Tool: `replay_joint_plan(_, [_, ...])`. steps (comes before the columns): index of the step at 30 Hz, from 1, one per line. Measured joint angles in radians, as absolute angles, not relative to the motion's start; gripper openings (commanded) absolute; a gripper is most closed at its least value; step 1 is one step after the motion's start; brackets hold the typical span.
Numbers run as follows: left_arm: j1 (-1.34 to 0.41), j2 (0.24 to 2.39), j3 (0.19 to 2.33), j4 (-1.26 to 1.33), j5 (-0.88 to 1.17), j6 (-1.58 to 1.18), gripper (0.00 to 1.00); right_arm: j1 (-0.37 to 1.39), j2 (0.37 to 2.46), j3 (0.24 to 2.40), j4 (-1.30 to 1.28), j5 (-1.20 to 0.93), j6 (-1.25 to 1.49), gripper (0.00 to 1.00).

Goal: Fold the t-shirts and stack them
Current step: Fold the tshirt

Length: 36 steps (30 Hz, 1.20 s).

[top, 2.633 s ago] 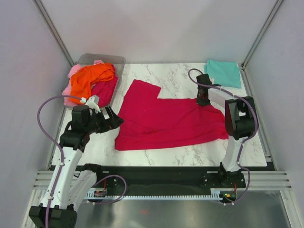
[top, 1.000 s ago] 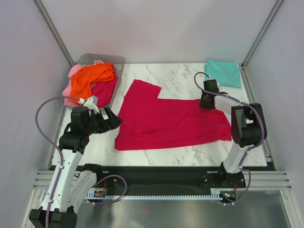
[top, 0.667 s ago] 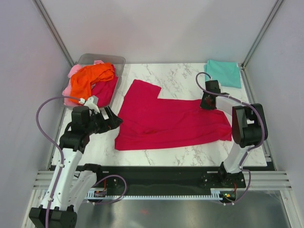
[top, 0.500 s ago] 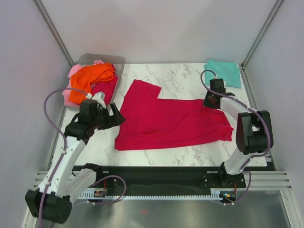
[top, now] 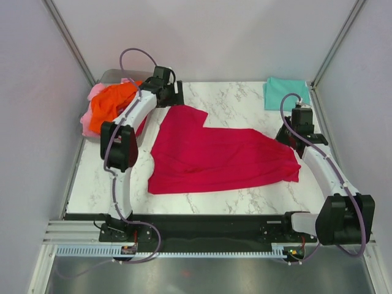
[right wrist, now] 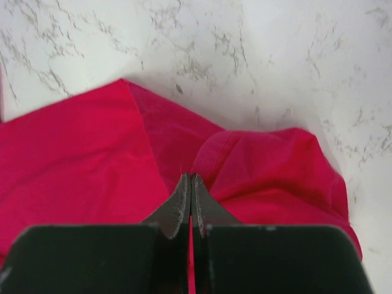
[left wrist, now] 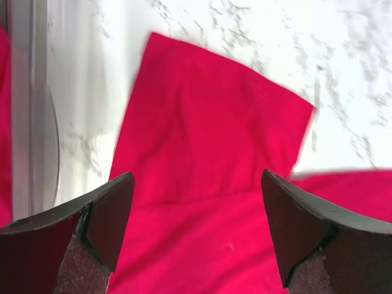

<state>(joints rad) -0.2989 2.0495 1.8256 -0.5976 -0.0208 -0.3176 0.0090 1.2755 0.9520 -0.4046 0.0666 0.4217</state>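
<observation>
Crimson shirt (top: 214, 156) sits mid-table (top: 233, 98), spread mostly flat and lying sideways, its long axis running 9 to 3 o'clock. One sleeve (top: 182, 117) sticks out toward 11 o'clock, flat with a square end. The near hem runs fairly straight across the 6 o'clock side, and there are light wrinkles in the middle. At 3 o'clock the edge is bunched into a raised, rounded pucker, not flat.

Right gripper (right wrist: 191, 179): fingers pressed together, pinching the crimson cloth right beside that pucker, with a fold line leading from the tips.

Left gripper (left wrist: 197, 184): jaws wide apart, holding nothing. It hangs over the sleeve at 11 o'clock, with the sleeve framed between the fingers. I can't tell whether it touches the cloth.

Teal shirt (top: 285, 93): folded square, flat in the table's 1 o'clock corner, well apart from the crimson one.

Bin (top: 113, 75): clear plastic, at 10 o'clock on the table's edge. The orange shirt (top: 113, 103) is heaped on top in a loose crumple. The pink shirt (top: 94, 97) is under it and spilling over the 9 o'clock rim. In the left wrist view there's more red cloth (left wrist: 3, 135) behind the bin wall; I can't tell what garment it is.
</observation>
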Motion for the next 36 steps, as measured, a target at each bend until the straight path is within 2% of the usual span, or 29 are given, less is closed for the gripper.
replay_joint_plan(6, [-0.272,2.384,2.218,-0.680,-0.046,-0.271,0.90,0.009,1.219,0.899,-0.448,0.023,0.421,0.00])
replay_joint_plan(12, [-0.259,2.525,2.362,-0.716,-0.052,-0.258,0.86,0.009,1.172,0.896,-0.464,-0.007,0.411,0.00])
replay_joint_plan(16, [-0.258,2.578,2.376,-0.718,-0.049,-0.258,0.82,0.009,1.167,0.896,-0.467,-0.022,0.405,0.00])
replay_joint_plan(19, [-0.259,2.597,2.380,-0.715,-0.045,-0.253,0.74,0.009,1.167,0.896,-0.468,-0.031,0.403,0.00])
replay_joint_plan(22, [-0.259,2.602,2.381,-0.714,-0.044,-0.250,0.53,0.009,1.169,0.896,-0.467,-0.034,0.402,0.00])
replay_joint_plan(23, [-0.258,2.605,2.385,-0.714,-0.047,-0.250,0.31,0.009,1.171,0.896,-0.467,-0.034,0.400,0.00])
replay_joint_plan(24, [-0.254,2.608,2.388,-0.715,-0.044,-0.253,0.14,0.009,1.174,0.896,-0.467,-0.034,0.399,0.00])
replay_joint_plan(25, [-0.250,2.610,2.391,-0.713,-0.042,-0.253,0.02,0.009,1.177,0.895,-0.466,-0.034,0.398,0.00])
replay_joint_plan(32, [-0.244,2.595,2.378,-0.715,0.012,-0.253,0.02,0.009,1.186,0.895,-0.471,-0.038,0.400,0.00])
replay_joint_plan(36, [-0.254,2.471,2.268,-0.744,0.038,-0.251,0.02,0.009,1.172,0.967,-0.532,-0.045,0.415,0.00])
